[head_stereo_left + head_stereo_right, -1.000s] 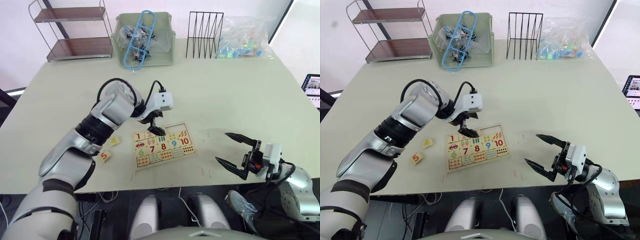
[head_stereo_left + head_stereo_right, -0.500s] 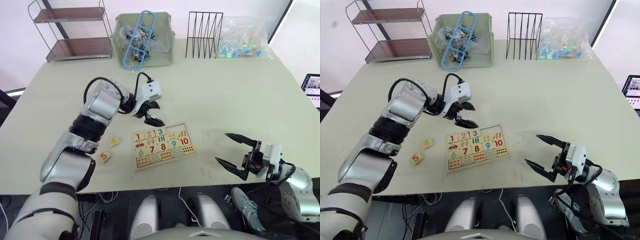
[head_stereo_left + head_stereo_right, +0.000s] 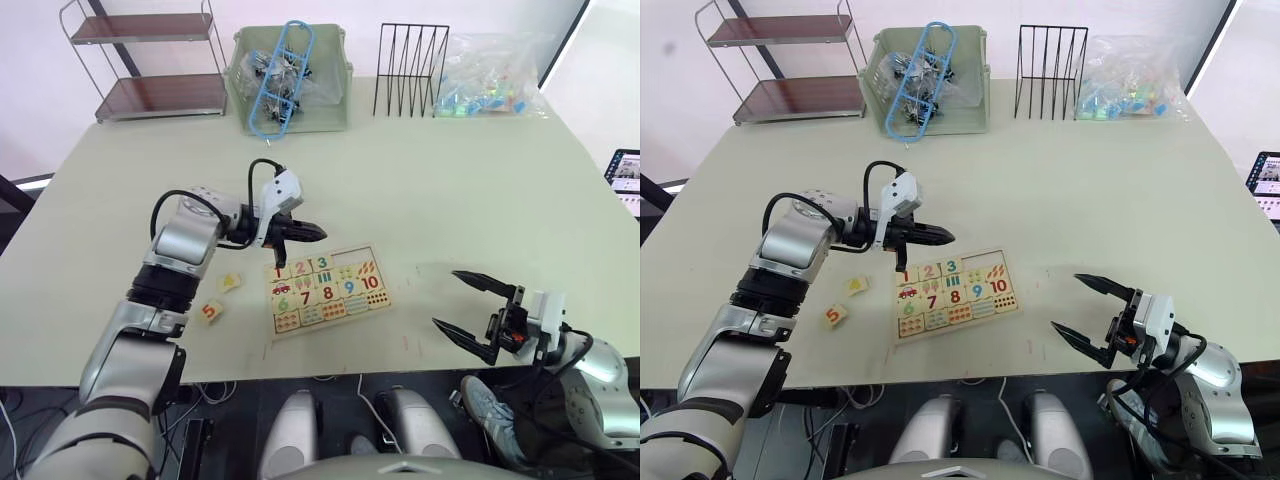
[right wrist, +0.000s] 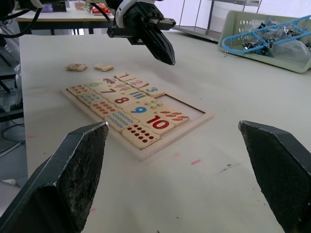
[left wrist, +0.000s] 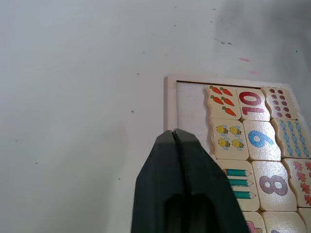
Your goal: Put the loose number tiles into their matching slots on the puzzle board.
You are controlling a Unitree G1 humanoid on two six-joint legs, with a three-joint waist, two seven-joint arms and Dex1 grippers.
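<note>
Left end effector hovers closed and empty above the puzzle board; right end effector gapes wide, empty. Tiles 1, 2, 3 sit slotted.

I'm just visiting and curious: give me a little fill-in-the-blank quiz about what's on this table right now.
1. In the puzzle board, tiles 1, 2 and ___ sit in the top row.
2. The loose tile on the table left of the board shows the digit ___.
3. The left gripper is ___.
4. The right gripper is ___.

Missing words: 3; 5; shut; open
</note>
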